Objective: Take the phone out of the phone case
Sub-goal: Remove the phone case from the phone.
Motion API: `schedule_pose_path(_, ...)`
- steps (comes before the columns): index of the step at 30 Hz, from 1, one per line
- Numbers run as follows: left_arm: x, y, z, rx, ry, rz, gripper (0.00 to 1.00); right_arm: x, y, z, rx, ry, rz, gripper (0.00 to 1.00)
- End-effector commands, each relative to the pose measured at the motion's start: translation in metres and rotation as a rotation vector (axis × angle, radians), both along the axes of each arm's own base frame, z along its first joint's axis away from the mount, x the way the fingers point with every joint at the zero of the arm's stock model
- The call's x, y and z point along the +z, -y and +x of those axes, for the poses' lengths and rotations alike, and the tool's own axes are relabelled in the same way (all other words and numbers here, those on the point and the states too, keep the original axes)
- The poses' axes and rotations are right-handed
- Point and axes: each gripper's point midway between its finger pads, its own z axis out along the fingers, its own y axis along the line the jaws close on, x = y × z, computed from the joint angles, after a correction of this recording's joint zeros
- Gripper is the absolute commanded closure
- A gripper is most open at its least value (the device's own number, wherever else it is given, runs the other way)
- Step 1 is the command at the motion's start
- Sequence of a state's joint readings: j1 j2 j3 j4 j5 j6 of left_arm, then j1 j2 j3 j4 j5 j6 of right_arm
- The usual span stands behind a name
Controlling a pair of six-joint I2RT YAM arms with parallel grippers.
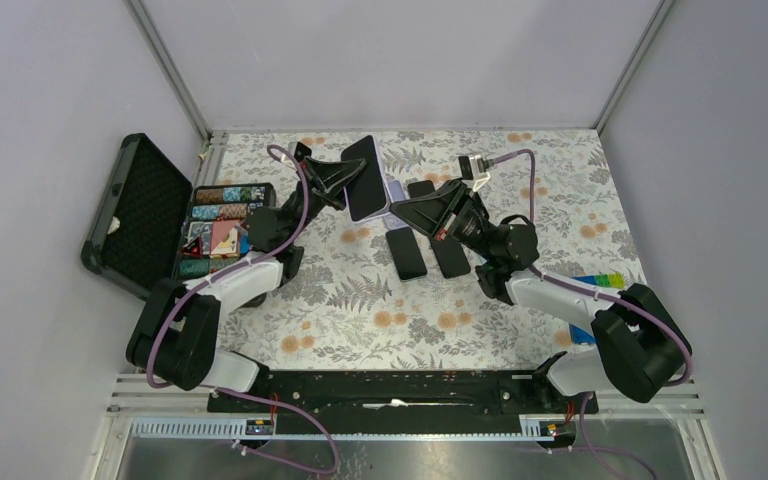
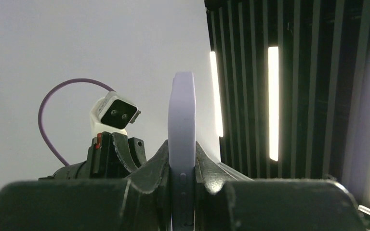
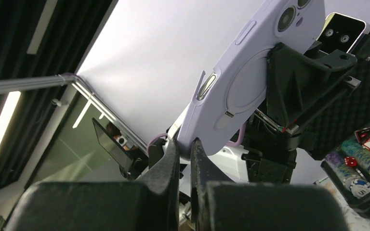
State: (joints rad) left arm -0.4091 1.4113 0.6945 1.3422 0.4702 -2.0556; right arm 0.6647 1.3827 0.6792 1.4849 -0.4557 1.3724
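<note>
The phone, dark screen up, sits in a lilac phone case and is held tilted above the floral table. My left gripper is shut across the case's middle; in the left wrist view the case stands edge-on between the fingers of that gripper. My right gripper is shut on the case's lower corner, with its jaws pinching the lilac rim. The right wrist view shows the case's back with its camera lenses and round ring.
Two dark phones lie flat on the table below the right gripper, and a third one lies further back. An open black box of poker chips stands at the left. A coloured object lies at the right edge.
</note>
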Motion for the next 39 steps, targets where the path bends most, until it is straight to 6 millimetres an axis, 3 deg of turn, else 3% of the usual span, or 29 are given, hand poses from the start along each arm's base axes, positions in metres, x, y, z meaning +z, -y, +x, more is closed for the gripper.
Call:
schedule_pose_path(1, 0.05, 0.0, -0.045, -0.14, 0.12, -0.098, 1.0, -0.02, -0.015, 0.007, -0.015, 0.069, -0.132, 1.0)
schedule_pose_path(5, 0.052, -0.001, -0.048, -0.124, 0.144, -0.094, 1.0, -0.037, -0.016, 0.016, -0.034, 0.015, -0.161, 1.0)
schedule_pose_path(8, 0.053, -0.002, -0.048, -0.102, 0.169, -0.089, 1.0, -0.036, -0.015, 0.015, -0.037, 0.016, -0.161, 0.98)
schedule_pose_path(13, 0.059, -0.008, -0.047, -0.047, 0.215, -0.088, 1.0, -0.017, -0.002, -0.004, -0.045, 0.138, -0.102, 0.44)
schedule_pose_path(18, 0.06, -0.012, -0.043, 0.019, 0.249, -0.08, 1.0, -0.014, 0.002, -0.015, -0.067, 0.223, -0.13, 0.23)
schedule_pose_path(24, 0.062, -0.015, -0.04, 0.132, 0.325, -0.04, 1.0, -0.03, -0.012, -0.023, -0.122, 0.275, -0.229, 0.2)
schedule_pose_path(29, 0.051, -0.018, -0.031, 0.21, 0.297, -0.012, 1.0, -0.052, -0.026, -0.021, -0.313, 0.353, -0.363, 0.2)
schedule_pose_path(34, 0.038, -0.033, -0.027, 0.336, 0.263, -0.025, 1.0, -0.051, -0.035, -0.023, -0.433, 0.438, -0.301, 0.21)
schedule_pose_path(39, 0.037, -0.031, -0.029, 0.338, 0.268, -0.021, 1.0, -0.047, -0.052, -0.019, -0.495, 0.479, -0.257, 0.23)
